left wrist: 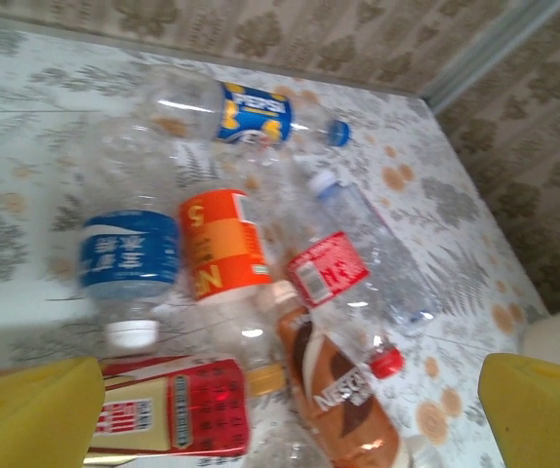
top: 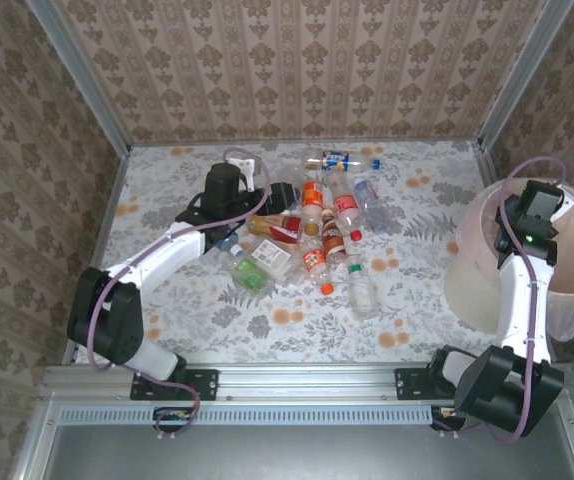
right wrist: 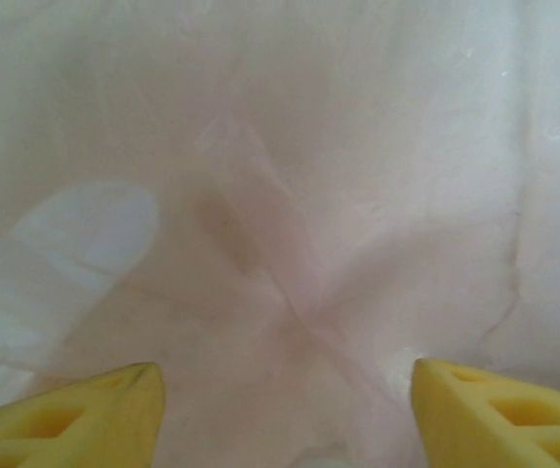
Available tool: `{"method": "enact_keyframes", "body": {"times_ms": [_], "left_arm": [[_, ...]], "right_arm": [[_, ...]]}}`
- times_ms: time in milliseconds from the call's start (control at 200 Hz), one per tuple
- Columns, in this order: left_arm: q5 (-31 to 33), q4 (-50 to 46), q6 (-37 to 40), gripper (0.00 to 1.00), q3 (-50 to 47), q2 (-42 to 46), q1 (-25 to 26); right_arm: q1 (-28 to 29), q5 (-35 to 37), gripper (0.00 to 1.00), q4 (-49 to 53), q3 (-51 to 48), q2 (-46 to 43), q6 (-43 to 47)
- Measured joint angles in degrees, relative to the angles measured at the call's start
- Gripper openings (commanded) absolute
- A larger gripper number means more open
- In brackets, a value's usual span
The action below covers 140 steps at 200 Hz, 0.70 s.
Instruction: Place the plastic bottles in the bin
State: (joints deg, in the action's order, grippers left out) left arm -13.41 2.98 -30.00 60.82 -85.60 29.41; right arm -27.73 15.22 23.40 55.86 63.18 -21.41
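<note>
Bottles (top: 329, 232) litter leafy-print table (top: 417, 290) between damask-papered walls (top: 297, 60).

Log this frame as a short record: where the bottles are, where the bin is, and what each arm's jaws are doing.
bottles: plastic bottles lying in a loose pile on the table, middle to far side
stray: Pepsi bottle apart, behind the pile
bin: bin at the table's right edge, lined with a pale pink liner
left jaws: open wide, nothing between them, above the pile
right jaws: apart, nothing between them, over the liner
bin contents: cannot tell
task state: pile not yet binned
</note>
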Motion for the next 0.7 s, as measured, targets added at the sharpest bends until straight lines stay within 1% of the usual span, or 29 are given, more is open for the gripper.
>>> {"method": "enact_keyframes", "body": {"times_ms": [110,170,225,300,335,415,480,595,700], "left_arm": [[4.7,-1.3,-1.0,1.0,-1.7,2.8,-1.4],[7.1,-1.6,-2.0,1.0,-3.1,4.3,-2.2],[9.5,-2.5,-3.3,1.0,-4.2,5.4,-3.0],[12.5,-4.3,-4.9,1.0,-5.4,6.5,-4.0],[13.9,-4.9,-5.6,1.0,-5.9,7.0,-4.5],[17.0,-6.5,-7.5,1.0,-7.2,7.8,-5.5],[19.1,-7.8,-9.0,1.0,-8.3,8.7,-5.9],[21.6,-9.7,-11.4,1.0,-10.0,10.4,-6.6],[23.2,-11.1,-13.0,1.0,-11.3,12.1,-7.0]], "right_arm": [[0.0,1.5,0.79,1.4,0.0,-1.4,-0.3],[0.0,1.6,0.83,2.2,0.1,-2.8,-0.2],[0.6,1.5,0.92,3.0,0.6,-4.3,-0.2],[2.5,2.3,0.97,4.3,2.2,-6.0,0.4],[4.5,2.6,0.99,4.9,3.4,-6.6,0.7],[9.8,4.3,1.0,6.7,6.7,-7.0,1.5],[15.6,4.9,1.0,7.6,9.6,-6.7,1.9],[24.9,5.1,1.0,8.8,13.7,-5.1,2.3],[30.9,5.3,1.0,9.7,15.7,-2.6,2.6]]}}
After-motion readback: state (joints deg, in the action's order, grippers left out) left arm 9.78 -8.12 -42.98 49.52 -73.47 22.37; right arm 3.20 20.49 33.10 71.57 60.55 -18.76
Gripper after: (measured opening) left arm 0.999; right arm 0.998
